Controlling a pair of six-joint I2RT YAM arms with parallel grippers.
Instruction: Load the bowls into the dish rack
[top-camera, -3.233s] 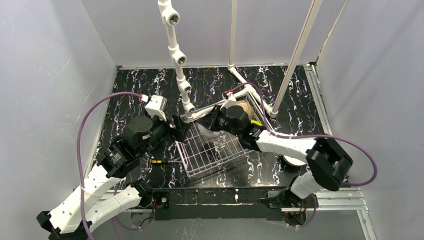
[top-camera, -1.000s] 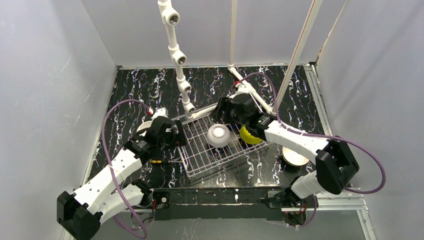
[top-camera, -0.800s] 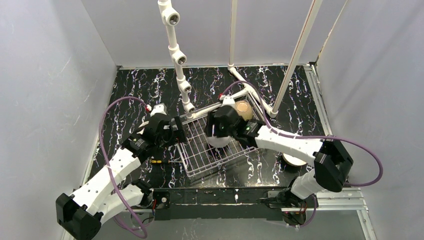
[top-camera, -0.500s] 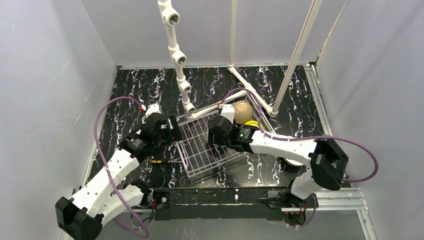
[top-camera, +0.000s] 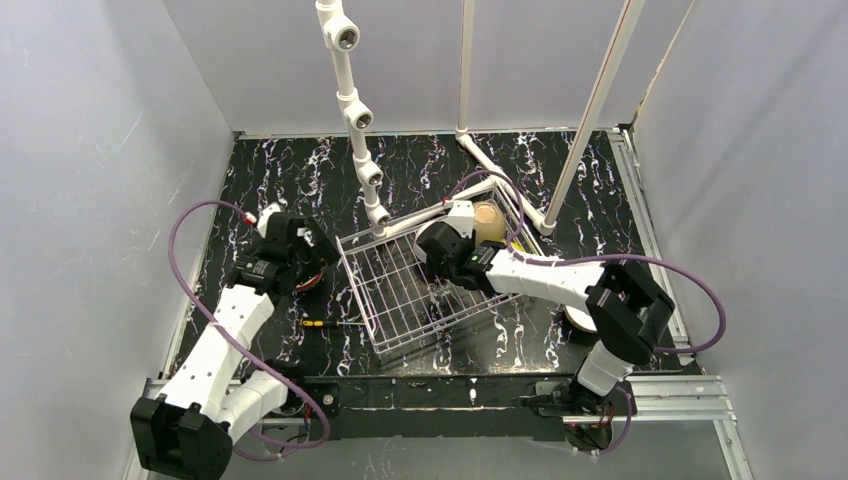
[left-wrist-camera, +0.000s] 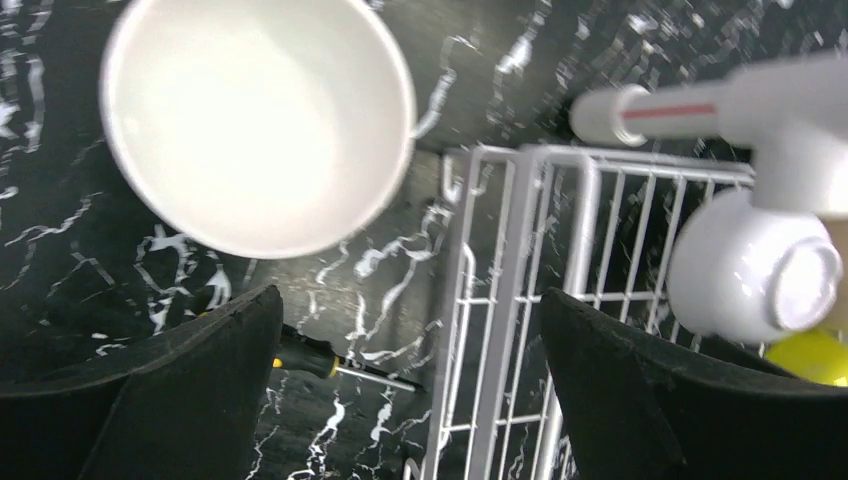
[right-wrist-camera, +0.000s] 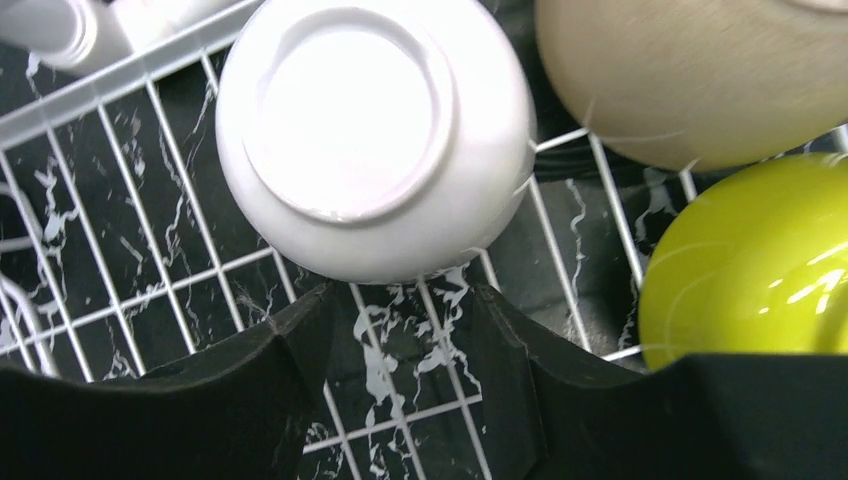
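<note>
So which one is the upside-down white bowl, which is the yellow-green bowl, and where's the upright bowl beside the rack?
white bowl (right-wrist-camera: 370, 140): right wrist view, on its upturned base.
yellow-green bowl (right-wrist-camera: 750, 260): right wrist view, on its glossy surface.
upright bowl (left-wrist-camera: 260, 120): left wrist view, on its white inside.

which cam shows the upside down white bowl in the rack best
Right wrist: the white bowl is large and sharp, foot ring up, resting on the dish rack wires. Left wrist shows it smaller, at the right edge. Top external hides it beneath the right arm.
</note>
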